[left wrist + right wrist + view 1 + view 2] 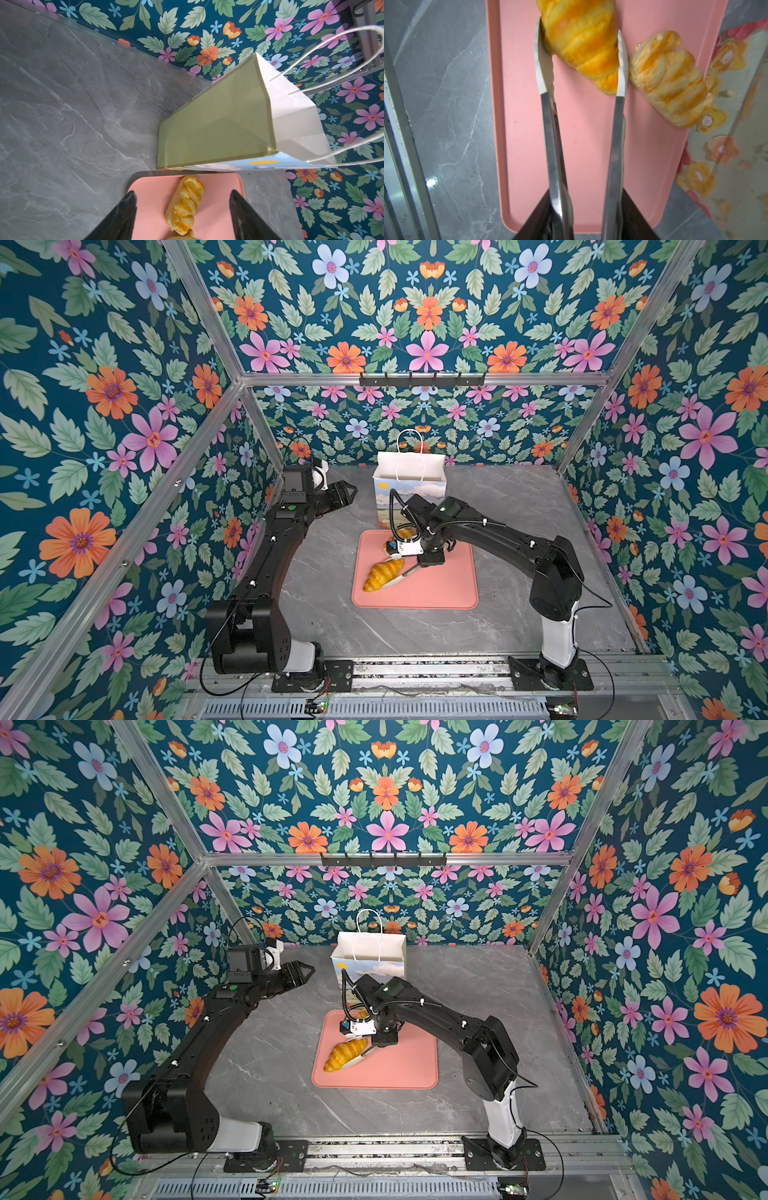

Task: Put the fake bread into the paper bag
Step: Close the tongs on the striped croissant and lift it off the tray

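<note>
Your right gripper (586, 189) is squeezing tongs (548, 128) onto the croissant (583, 41); your left gripper (349, 490) is hanging open. The braided piece (185, 205) is waiting too.

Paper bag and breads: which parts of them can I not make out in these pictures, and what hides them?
- Inside of the paper bag: in both top views its front wall hides the bottom, so what lies inside is unseen.
- Braided bread: in both top views mostly covered by the right arm.
- Croissant: the right wrist view cuts off one end at the picture edge.
</note>
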Tool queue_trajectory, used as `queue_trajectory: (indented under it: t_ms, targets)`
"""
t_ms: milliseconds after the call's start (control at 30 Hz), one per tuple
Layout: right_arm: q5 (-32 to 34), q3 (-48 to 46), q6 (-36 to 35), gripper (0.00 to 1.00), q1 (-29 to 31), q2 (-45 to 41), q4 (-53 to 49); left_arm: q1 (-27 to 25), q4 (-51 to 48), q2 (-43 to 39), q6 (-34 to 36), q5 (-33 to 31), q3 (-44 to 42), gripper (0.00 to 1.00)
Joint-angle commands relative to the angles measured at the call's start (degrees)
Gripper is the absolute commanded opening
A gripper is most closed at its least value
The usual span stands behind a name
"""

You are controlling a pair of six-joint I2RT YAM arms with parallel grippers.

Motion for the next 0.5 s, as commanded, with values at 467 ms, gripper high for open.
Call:
queue_trajectory:
  t_ms: [467]
  targets:
    - [-3.08, -1.44, 3.97, 0.41, 1.3, -8.1, -0.75, 0.32, 1.07, 0.24, -0.12, 1.38, 0.77, 0.72]
